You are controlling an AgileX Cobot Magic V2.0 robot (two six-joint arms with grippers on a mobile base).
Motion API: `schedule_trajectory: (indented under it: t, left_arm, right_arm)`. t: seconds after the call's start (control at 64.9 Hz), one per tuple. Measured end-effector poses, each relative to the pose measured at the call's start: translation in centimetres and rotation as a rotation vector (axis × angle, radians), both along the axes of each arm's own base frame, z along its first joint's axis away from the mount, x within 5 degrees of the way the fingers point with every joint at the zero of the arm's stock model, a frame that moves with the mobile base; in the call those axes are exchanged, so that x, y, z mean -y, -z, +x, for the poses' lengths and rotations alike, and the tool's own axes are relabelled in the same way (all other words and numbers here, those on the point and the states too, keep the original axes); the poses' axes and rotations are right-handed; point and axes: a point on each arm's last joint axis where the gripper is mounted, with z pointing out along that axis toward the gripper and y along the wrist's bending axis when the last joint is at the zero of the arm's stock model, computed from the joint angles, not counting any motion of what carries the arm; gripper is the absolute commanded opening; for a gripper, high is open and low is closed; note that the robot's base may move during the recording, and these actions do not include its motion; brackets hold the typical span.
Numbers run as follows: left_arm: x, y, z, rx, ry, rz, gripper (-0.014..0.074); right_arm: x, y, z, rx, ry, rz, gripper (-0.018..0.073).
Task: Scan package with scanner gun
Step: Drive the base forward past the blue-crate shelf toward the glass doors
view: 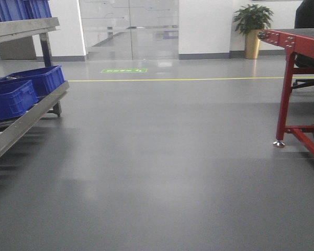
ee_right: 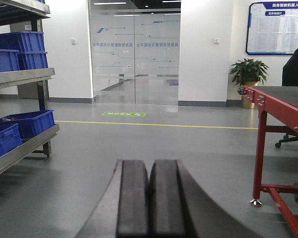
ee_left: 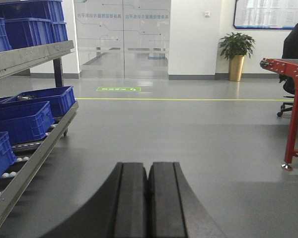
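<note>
You face a wide grey floor (view: 157,172), open between a metal roller rack (view: 29,117) holding blue plastic crates (view: 13,97) at your left edge and a red steel-framed bench (view: 298,44) at your right edge. Your 2 arms point level down the room. The left end effector (ee_left: 149,198) and right end effector (ee_right: 150,198) are each closed on nothing, pads touching. The package and scanner gun show in no view.

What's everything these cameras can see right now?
blue crates: several, blue, rack shelves, left
rack: one, grey metal, left
table: one, red frame, right
chair: one, black, behind table
potted plant: one, green, gold pot, far wall
glass doors: one set, frosted, far wall
floor line: one, yellow, across floor
floor sign: one, green, before doors
notice board: one, blue-framed, far wall
package, scanner gun: none in view
left gripper: one, black, shut
right gripper: one, black, shut
</note>
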Motion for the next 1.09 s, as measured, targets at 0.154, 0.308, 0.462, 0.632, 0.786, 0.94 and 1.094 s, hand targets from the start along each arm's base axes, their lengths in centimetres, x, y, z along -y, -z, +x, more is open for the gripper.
schedule_trajectory:
  t: [0.154,0.308,0.462,0.632,0.786,0.94,1.094]
  left_arm:
    - [0.00,0.00,0.00,0.000,0.000,0.000,-0.0111]
    - [0.00,0.00,0.00,0.000,0.000,0.000,-0.0111]
    - [0.00,0.00,0.00,0.000,0.000,0.000,-0.0111]
    - [0.00,0.00,0.00,0.000,0.000,0.000,-0.0111]
    - [0.00,0.00,0.00,0.000,0.000,0.000,-0.0111]
    - [0.00,0.00,0.00,0.000,0.000,0.000,-0.0111]
    - [0.00,0.00,0.00,0.000,0.000,0.000,-0.0111]
  right_arm:
    - [0.00,0.00,0.00,0.000,0.000,0.000,-0.0162]
    - [0.00,0.00,0.00,0.000,0.000,0.000,-0.0162]
    - [0.00,0.00,0.00,0.000,0.000,0.000,-0.0162]
    - [0.00,0.00,0.00,0.000,0.000,0.000,-0.0162]
    - [0.00,0.00,0.00,0.000,0.000,0.000,-0.0162]
    - [0.00,0.00,0.00,0.000,0.000,0.000,-0.0162]
    - [0.00,0.00,0.00,0.000,0.000,0.000,-0.0162]
